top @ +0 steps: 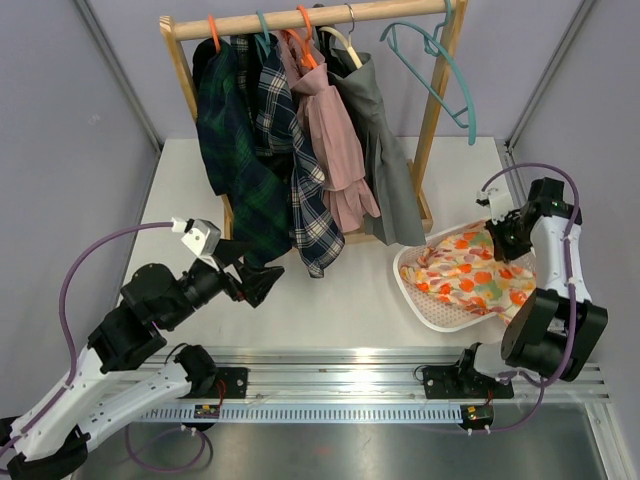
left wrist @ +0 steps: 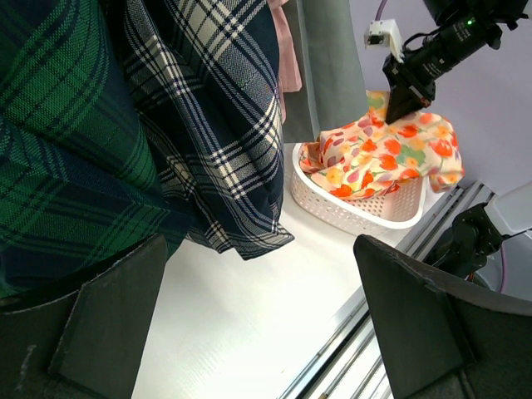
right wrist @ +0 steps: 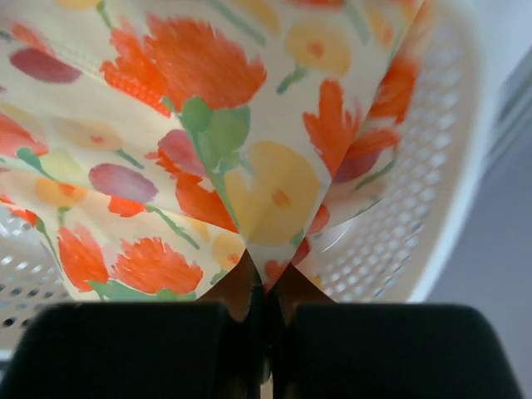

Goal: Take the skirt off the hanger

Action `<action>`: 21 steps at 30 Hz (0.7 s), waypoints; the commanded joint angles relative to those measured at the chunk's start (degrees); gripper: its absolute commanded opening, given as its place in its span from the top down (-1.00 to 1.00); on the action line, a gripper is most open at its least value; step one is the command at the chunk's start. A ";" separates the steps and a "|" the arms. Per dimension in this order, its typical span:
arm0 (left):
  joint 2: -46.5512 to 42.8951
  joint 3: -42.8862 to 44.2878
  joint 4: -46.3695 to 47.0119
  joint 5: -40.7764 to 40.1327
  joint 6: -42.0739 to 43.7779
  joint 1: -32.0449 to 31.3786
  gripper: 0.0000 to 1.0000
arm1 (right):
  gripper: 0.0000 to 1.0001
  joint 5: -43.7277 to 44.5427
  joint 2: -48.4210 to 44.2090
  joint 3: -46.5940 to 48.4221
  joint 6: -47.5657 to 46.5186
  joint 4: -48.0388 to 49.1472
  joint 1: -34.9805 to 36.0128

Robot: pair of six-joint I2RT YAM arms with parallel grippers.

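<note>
The floral orange and yellow skirt (top: 468, 272) lies bunched in a white basket (top: 440, 318) at the right, off any hanger. My right gripper (top: 497, 232) is shut on a fold of it at the basket's far side. The right wrist view shows the cloth (right wrist: 208, 125) pinched between the closed jaws of that gripper (right wrist: 266, 278). An empty teal hanger (top: 440, 65) hangs at the right end of the wooden rail (top: 300, 18). My left gripper (top: 255, 270) is open and empty, just below the hem of the green plaid garment (top: 235, 150).
A blue and white plaid garment (top: 300, 190), a pink one (top: 335, 140) and a grey one (top: 385, 160) hang on the rack. The left wrist view shows the plaid hems (left wrist: 224, 166), the basket (left wrist: 357, 212) and the right arm (left wrist: 407, 91). A metal rail (top: 350, 385) runs along the near table edge.
</note>
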 commanded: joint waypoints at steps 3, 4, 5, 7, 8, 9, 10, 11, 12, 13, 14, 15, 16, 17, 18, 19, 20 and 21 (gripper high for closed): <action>-0.87 2.07 3.04 0.15 0.19 0.08 -0.98 | 1.00 -13.66 -10.02 -5.54 -23.59 17.10 0.08; -0.96 1.90 3.04 0.07 0.11 0.08 -0.98 | 1.00 -17.77 -10.47 -6.87 -27.62 19.73 0.08; -0.96 1.90 3.13 0.07 0.11 0.08 -0.98 | 1.00 -20.16 -10.56 -7.84 -30.53 19.33 0.08; -0.79 2.07 2.96 -0.02 0.02 0.08 -0.98 | 1.00 -25.00 -9.60 -10.04 -39.67 15.47 0.08; -0.96 2.16 2.96 -0.02 0.02 0.08 -0.98 | 1.00 -26.23 -9.16 -10.66 -41.09 14.67 0.08; -1.05 2.25 2.61 -0.20 0.02 0.08 -0.98 | 1.00 -27.11 -8.20 -11.97 -42.24 13.88 0.08; -1.14 2.25 2.52 -0.28 0.02 0.08 -0.98 | 1.00 -28.17 -7.76 -12.68 -44.86 12.65 0.08; -1.31 2.08 2.60 -0.37 0.02 0.08 -0.98 | 0.99 -28.44 -6.80 -14.08 -45.58 12.55 0.08; -1.31 1.99 2.69 -0.37 -0.07 0.08 -0.98 | 0.99 -28.62 -6.35 -14.62 -45.94 12.73 0.08; -1.49 1.90 2.61 -0.37 -0.07 0.08 -0.98 | 0.93 -29.23 -5.91 -14.71 -46.20 11.77 0.08; -1.40 1.98 2.69 -0.37 -0.16 0.08 -0.98 | 0.89 -29.58 -5.47 -14.53 -46.38 10.63 0.08; -1.40 1.99 2.69 -0.46 -0.25 0.08 -0.98 | 0.78 -29.58 -4.60 -13.31 -46.03 9.84 0.08; -1.32 2.07 2.69 -0.46 -0.33 0.08 -0.98 | 0.40 -28.98 -4.42 -12.26 -41.94 9.48 0.08; -1.14 2.33 2.69 -0.46 -0.33 0.08 -0.98 | 0.18 -28.01 -4.59 -10.94 -38.07 10.00 0.08; -0.79 3.12 2.34 -0.46 -0.60 0.08 -0.98 | 0.00 -24.87 -5.02 -7.45 -27.68 11.22 -0.01; -0.53 3.56 1.91 -0.72 -0.77 0.08 -0.98 | -0.11 -23.19 -5.38 -4.98 -23.83 11.15 -0.27; -0.44 4.09 1.64 -0.81 -0.95 0.08 -0.98 | -0.41 -22.30 -5.64 -2.26 -21.18 9.41 -0.62; -0.26 4.44 1.29 -1.42 -1.56 0.08 -0.98 | -0.56 -21.77 -5.64 3.86 -17.15 6.95 -1.32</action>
